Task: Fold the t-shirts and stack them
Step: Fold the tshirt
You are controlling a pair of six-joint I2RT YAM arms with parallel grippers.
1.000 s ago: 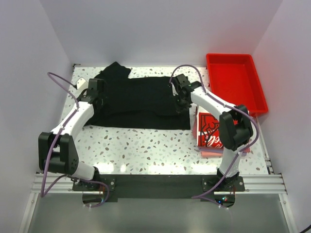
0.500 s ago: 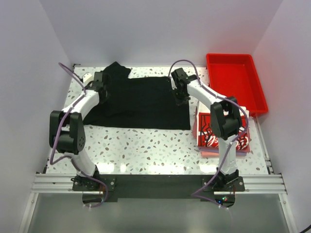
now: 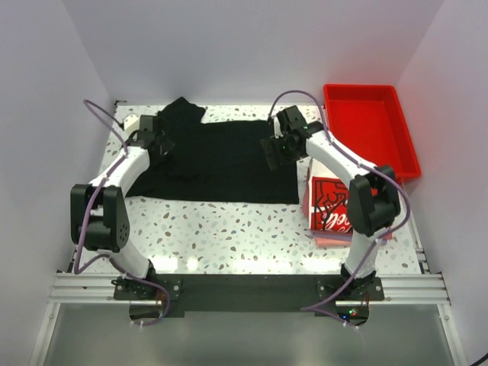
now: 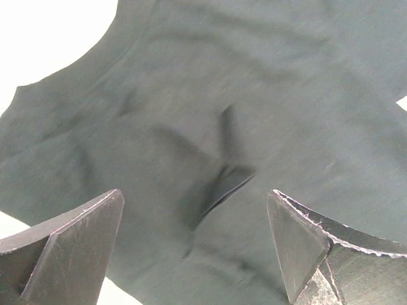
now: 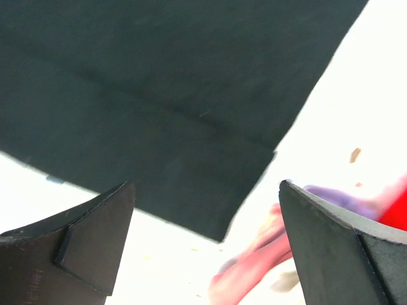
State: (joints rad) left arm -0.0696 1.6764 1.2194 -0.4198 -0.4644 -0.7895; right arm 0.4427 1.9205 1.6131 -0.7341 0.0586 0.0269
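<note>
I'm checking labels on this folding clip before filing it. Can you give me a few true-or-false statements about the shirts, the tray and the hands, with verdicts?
1. The black t-shirt lies spread on the table. True.
2. The red tray holds a folded shirt. False: nothing shows inside it.
3. The left hand and right hand both stand open, gripping nothing. True.
4. The printed white t-shirt lies at the table's left side. False: it lies folded at the right, atop a pinkish shirt.

Left claw (image 3: 160, 143) and right claw (image 3: 273, 149) hang over opposite ends of the spread black t-shirt (image 3: 221, 162).
</note>
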